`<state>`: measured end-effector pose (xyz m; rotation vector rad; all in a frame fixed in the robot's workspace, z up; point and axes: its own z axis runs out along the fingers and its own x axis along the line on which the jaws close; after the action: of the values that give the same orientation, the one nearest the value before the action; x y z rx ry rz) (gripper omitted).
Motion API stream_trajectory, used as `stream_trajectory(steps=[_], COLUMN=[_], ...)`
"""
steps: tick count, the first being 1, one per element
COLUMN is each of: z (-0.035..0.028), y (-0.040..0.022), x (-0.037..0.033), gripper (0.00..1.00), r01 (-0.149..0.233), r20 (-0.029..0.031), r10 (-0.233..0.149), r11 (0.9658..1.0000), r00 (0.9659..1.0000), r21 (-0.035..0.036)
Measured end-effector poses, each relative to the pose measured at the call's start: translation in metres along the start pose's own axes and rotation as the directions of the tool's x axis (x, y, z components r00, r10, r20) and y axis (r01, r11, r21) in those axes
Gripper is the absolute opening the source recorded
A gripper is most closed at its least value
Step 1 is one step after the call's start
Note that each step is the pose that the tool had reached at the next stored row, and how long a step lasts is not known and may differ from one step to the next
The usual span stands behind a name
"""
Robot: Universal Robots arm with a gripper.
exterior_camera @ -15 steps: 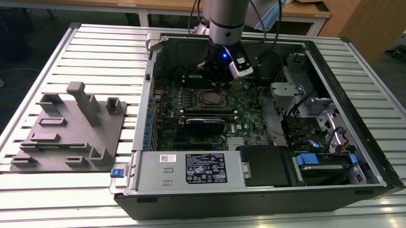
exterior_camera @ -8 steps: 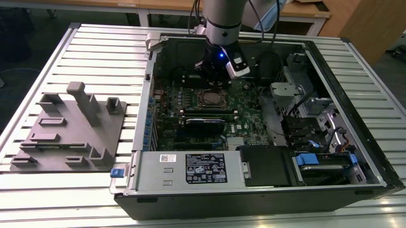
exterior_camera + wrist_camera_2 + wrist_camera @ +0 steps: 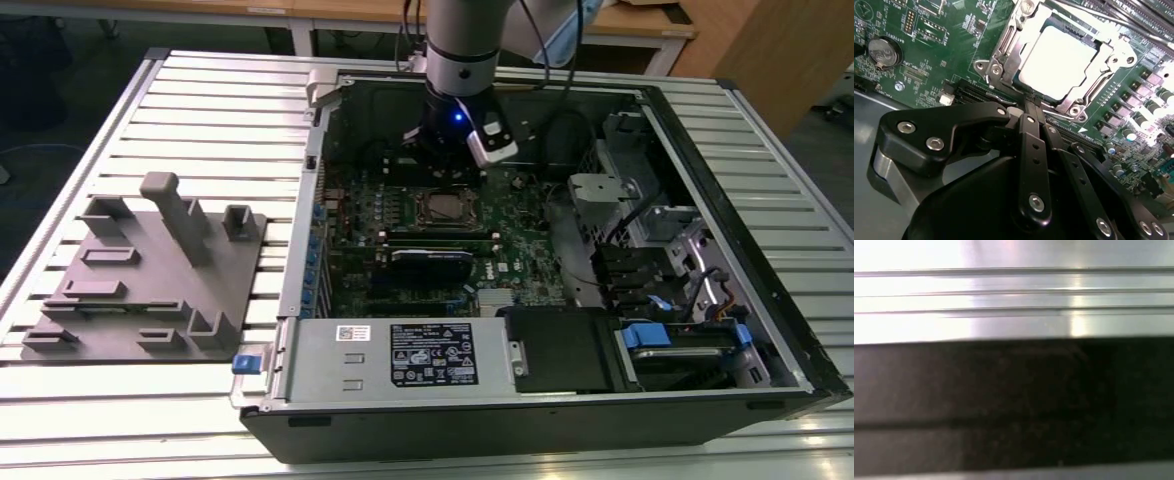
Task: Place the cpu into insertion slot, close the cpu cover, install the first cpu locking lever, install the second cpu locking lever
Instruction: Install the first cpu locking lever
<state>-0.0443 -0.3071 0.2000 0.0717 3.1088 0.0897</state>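
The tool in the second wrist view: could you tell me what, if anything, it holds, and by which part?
Nothing that shows: the tool is shut, its tips beside the cpu cover edge.

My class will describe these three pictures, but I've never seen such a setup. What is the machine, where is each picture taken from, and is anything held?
It is a robot arm ending in a gripper. The exterior view looks down on a slatted metal table bearing an open computer case and, on the exterior view's left, a grey block of holders. The second wrist view comes from a camera on the arm: the gripper is shut, holding nothing I can see, its tip beside the insertion slot. The cpu lies in it, and the cpu cover looks down around it. The first wrist view shows bright metal strips above a dark band.
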Motion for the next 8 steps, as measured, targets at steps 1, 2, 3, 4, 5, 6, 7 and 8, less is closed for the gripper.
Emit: stream_trajectory(steps=[1,2,3,4,5,6,7,8], z=[0.0000,-0.0002,-0.0005,-0.0008,-0.0011,-0.0015,-0.0020,-0.0025], y=[0.0000,-0.0001,-0.0002,-0.0002,-0.0003,-0.0004,-0.0004,-0.0005], x=[0.0006,0.0014,0.0024,0.0037,0.0051,0.0068,0.0087,0.0108], gripper=[0.11,0.11,0.11,0.11,0.11,0.11,0.11,0.11], r01=[0.000,0.001,0.002,0.002,0.003,0.004,0.004,0.005], r20=[0.0003,0.0009,0.0016,0.0027,0.0036,0.0046,0.0057,0.0069], r10=[0.000,-0.001,-0.001,-0.002,-0.003,-0.004,-0.004,-0.005], r11=[1.0000,1.0000,0.9999,0.9999,0.9999,0.9999,0.9999,0.9999], r00=[1.0000,1.0000,1.0000,1.0000,1.0000,1.0000,1.0000,1.0000], r21=[-0.0042,-0.0078,-0.0109,-0.0128,-0.0134,-0.0134,-0.0134,-0.0135])
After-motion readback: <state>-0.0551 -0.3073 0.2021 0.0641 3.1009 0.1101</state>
